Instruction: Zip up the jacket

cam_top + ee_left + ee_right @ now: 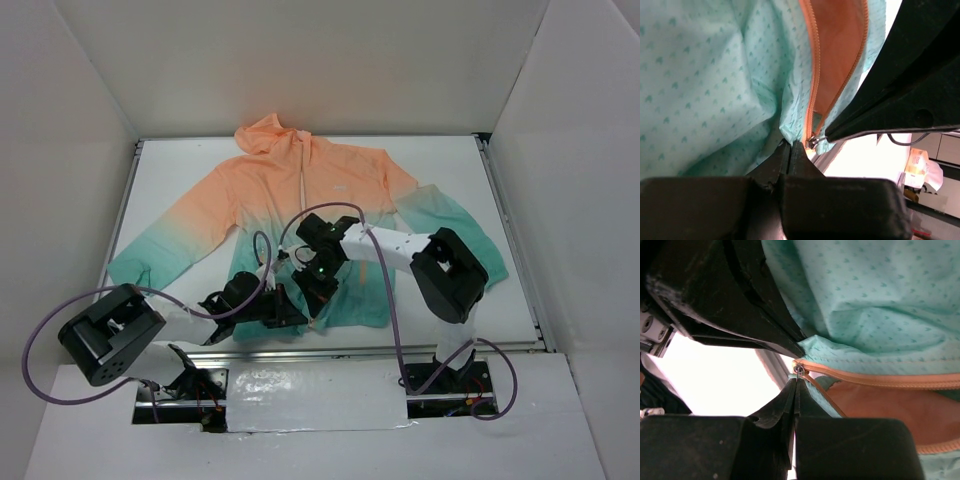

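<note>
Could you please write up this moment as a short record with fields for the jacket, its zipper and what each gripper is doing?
jacket: lies flat on the table, hood away from the arm bases, hem nearest them
zipper slider: at the hem; teeth above it are parted, orange lining showing
left gripper: shut on teal hem fabric beside the slider
right gripper: shut, apparently pinching the slider's pull
task status: not yet zipped

Thin matt printed cloth jacket (300,200), metal zipper pull (798,372)
</note>
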Controlling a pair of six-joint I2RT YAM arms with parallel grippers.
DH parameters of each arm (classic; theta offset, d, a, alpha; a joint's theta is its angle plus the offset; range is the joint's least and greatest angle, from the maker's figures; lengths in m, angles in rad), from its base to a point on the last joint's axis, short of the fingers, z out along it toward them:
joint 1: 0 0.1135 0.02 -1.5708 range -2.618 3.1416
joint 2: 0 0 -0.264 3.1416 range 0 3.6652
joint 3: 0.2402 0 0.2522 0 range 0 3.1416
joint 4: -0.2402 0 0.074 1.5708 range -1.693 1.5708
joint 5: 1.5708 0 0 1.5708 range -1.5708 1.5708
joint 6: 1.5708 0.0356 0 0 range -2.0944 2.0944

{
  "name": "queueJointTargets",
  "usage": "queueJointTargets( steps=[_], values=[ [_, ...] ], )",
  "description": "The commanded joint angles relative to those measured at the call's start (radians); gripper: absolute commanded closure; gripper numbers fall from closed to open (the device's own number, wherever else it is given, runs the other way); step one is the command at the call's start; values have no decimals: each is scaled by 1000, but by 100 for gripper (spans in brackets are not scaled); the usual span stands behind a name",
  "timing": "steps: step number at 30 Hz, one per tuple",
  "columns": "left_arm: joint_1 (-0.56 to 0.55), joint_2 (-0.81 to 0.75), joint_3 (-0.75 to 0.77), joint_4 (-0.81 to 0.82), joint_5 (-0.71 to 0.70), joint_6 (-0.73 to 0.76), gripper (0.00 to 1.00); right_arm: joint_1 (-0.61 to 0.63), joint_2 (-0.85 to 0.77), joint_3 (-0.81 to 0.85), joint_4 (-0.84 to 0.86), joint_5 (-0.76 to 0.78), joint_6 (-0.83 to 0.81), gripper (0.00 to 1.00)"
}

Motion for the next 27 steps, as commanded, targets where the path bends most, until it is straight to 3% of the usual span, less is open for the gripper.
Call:
queueJointTargets(
  steps=[1,6,11,15,21,27],
  values=[
    [-24,-52,39,79,58,181,100,-14,23,68,-40,-54,-16,100],
    [-24,-75,13,125,60,174,100,-49,28,110,-48,-133,-22,100],
    [-24,-101,2,148,91,199,100,-66,46,157,-31,-2,50,100],
    [-23,-159,-7,111,75,211,100,-67,101,208,-117,96,39,100],
    [-24,-175,-3,23,35,250,100,-75,16,82,17,174,105,100],
    [-24,-144,-7,36,22,240,100,-149,-87,12,120,-111,80,100]
  ],
)
